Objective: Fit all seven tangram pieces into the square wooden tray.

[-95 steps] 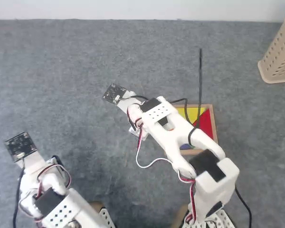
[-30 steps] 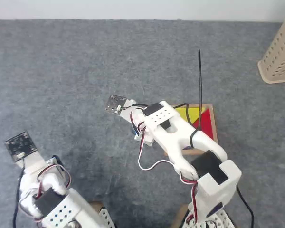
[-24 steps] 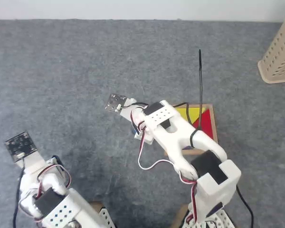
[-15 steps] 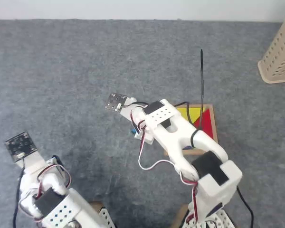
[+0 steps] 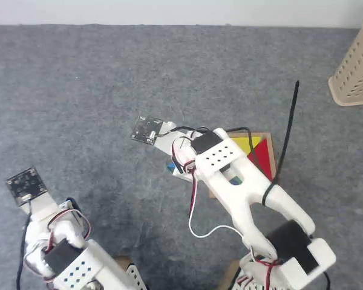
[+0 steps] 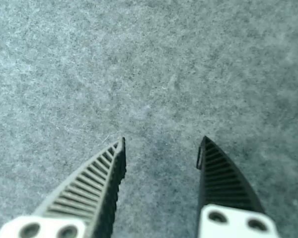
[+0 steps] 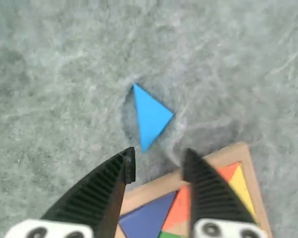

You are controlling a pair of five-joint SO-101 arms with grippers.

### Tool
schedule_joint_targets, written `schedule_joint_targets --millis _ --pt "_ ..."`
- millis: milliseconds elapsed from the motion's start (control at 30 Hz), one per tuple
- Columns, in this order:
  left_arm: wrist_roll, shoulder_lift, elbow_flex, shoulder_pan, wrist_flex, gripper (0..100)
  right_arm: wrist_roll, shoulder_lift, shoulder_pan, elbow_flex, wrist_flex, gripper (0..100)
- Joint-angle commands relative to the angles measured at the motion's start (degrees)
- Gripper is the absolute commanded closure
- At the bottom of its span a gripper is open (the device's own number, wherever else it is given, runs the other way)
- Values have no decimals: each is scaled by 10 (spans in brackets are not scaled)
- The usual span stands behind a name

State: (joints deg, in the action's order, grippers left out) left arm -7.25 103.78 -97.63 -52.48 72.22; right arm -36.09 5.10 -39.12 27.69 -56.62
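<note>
A small blue triangle [image 7: 150,116] lies flat on the grey carpet just outside a corner of the square wooden tray [image 7: 237,150]. My right gripper [image 7: 159,161] hovers open right behind it, fingertips apart with nothing between them. The tray holds a dark blue piece [image 7: 149,218], an orange piece [image 7: 181,206] and a yellow piece [image 7: 244,188]. In the high view the right arm [image 5: 230,175] covers most of the tray [image 5: 272,151]; yellow [image 5: 247,144] and red [image 5: 263,158] pieces show, and a sliver of the blue triangle [image 5: 170,166]. My left gripper [image 6: 161,148] is open over bare carpet.
A beige slatted basket [image 5: 357,66] stands at the far right edge. The left arm [image 5: 54,241] sits folded at the near left corner. A black cable [image 5: 287,127] rises from the right arm. Open carpet stretches left of and beyond the tray.
The right arm's elbow and shoulder swung to the right and its cable with them, while its wrist stayed beside the tray's left edge. The left arm kept still.
</note>
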Motion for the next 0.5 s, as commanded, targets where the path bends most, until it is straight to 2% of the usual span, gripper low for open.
schedule_joint_targets --millis 0,233,467 --pt "5 6 11 1 2 775 -4 -26 -26 -12 33 749" --pt "5 6 11 1 2 775 -4 -135 -20 -55 54 790" --pt "5 6 11 1 2 775 -4 -180 -19 -63 78 789"
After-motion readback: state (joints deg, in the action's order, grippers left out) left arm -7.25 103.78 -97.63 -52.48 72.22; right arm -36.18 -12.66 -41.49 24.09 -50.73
